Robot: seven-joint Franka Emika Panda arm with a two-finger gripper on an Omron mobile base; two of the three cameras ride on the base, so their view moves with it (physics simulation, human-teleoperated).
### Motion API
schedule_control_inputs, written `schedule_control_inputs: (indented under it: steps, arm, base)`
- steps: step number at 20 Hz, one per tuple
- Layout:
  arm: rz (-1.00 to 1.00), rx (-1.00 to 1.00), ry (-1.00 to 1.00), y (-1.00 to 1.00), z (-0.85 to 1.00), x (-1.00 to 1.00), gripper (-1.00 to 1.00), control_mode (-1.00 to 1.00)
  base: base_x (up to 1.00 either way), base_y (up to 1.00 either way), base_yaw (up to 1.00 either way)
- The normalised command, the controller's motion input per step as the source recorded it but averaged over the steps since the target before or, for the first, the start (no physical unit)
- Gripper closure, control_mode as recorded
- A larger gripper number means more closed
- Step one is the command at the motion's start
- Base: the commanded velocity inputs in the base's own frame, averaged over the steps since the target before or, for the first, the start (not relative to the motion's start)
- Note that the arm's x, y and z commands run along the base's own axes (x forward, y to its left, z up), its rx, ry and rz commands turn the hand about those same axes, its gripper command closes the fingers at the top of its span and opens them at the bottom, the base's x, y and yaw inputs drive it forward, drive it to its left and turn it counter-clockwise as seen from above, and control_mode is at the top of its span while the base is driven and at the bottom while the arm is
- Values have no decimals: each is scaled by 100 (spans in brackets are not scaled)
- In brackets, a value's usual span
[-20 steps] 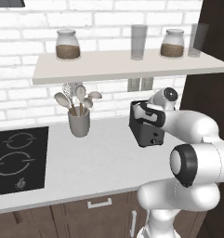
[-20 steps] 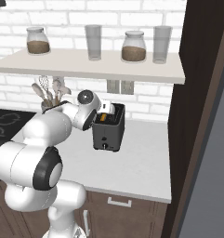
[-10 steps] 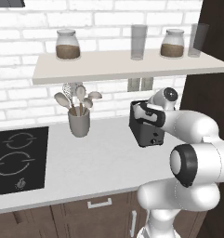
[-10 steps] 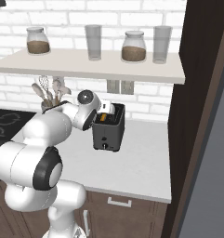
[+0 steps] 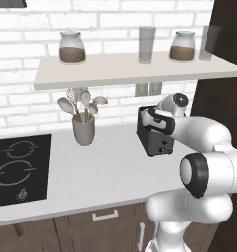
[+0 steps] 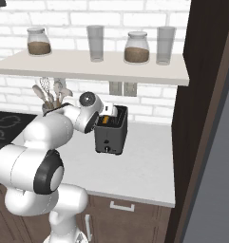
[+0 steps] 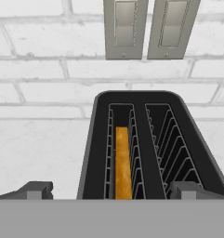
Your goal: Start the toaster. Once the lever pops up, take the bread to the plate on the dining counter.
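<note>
Gripper (image 7: 108, 190), hand view: the jaws stand wide and empty, one dark fingertip at lower left, the other at lower right, straddling the left slot of the toaster (image 7: 143, 144) at centre frame. This spread probably serves the approach to the toaster, either to press its lever or to descend over a slot. The bread (image 7: 123, 162), a golden-brown slice seen edge-on, sits upright in the left slot; the right slot holds nothing but its wire guides. Two grey wall switches (image 7: 146, 29) lie at the top of the frame on white brick.

Left base view: the toaster (image 5: 154, 135) stands right of centre on the pale worktop (image 5: 90, 172), the arm's hand above it. A grey pot (image 5: 83, 131) left of centre holds wooden spoons and a whisk; a black hob (image 5: 16, 167) fills the lower left. On the shelf (image 5: 134, 69) above, two jars hold brown contents and two glasses stand empty.
</note>
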Motion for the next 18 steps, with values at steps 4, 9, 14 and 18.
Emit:
schedule_control_inputs:
  steps: [4,9,14,18]
  arm:
    - [0,0,0,0,0,0,-100,-100]
    - [0,0,0,0,0,0,-100,-100]
    - [0,0,0,0,0,0,-100,-100]
    - [0,0,0,0,0,0,-100,-100]
  base:
    - [0,0,0]
    - [0,0,0]
    - [0,0,0]
    - [0,0,0]
